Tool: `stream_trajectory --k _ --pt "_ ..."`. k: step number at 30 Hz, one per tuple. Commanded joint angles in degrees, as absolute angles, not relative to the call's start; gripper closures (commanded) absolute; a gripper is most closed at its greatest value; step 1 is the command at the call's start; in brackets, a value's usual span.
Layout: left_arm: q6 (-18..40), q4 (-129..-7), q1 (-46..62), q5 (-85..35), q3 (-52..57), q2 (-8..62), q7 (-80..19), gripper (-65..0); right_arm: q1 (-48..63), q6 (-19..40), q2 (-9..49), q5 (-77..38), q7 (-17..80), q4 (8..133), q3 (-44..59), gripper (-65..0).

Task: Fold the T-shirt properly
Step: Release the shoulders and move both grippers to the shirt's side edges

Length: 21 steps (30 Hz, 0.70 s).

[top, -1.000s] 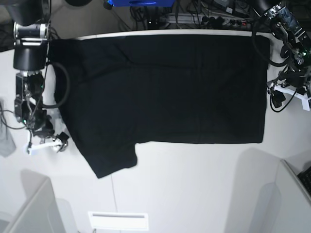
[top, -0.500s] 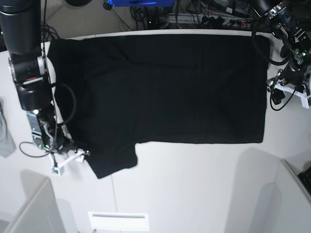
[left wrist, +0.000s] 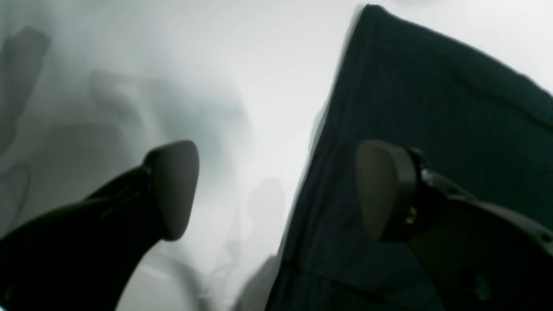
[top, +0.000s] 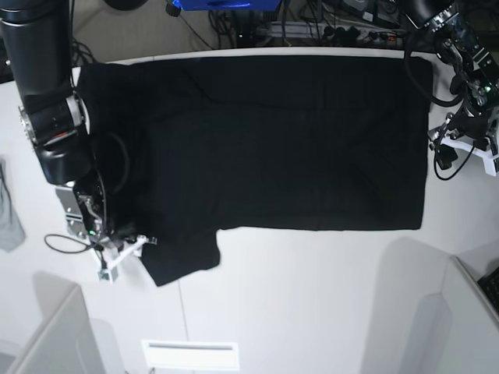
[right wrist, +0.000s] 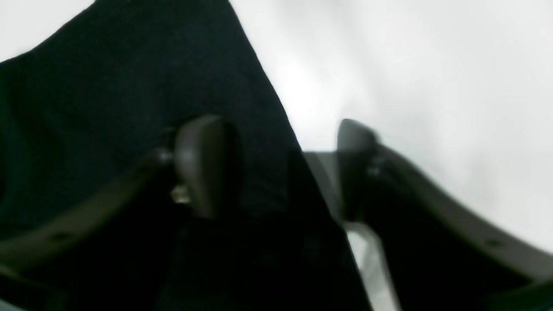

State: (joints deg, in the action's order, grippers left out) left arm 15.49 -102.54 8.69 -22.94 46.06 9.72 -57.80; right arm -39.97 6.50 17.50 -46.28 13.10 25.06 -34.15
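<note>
The black T-shirt (top: 265,148) is lying spread flat on the white worktop (top: 312,304). The right claw (right wrist: 276,168) is sitting over the sleeve edge with one finger on the cloth and one on the bare worktop, jaws apart and not pinching yet. It may be catching only a thin bit of cloth, which could slip out when lifted, or it may bunch the sleeve. The left claw (left wrist: 276,190) is waiting wide open by the far edge, holding nothing. Pulling alone could drag the whole shirt crooked.
</note>
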Motion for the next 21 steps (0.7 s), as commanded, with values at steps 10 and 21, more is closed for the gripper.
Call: stream_trajectory --k 10,21 --pt "15.69 -85.85 -2.59 -23.43 37.32 18.68 -56.48 -54.6 -41.10 6.55 18.07 -46.73 14.64 25.27 -33.80 0.0" --pt "15.78 -67.03 -18.15 -11.30 26.42 20.53 -49.63 -54.8 -41.19 6.55 17.98 -46.73 14.64 25.45 -33.80 0.0"
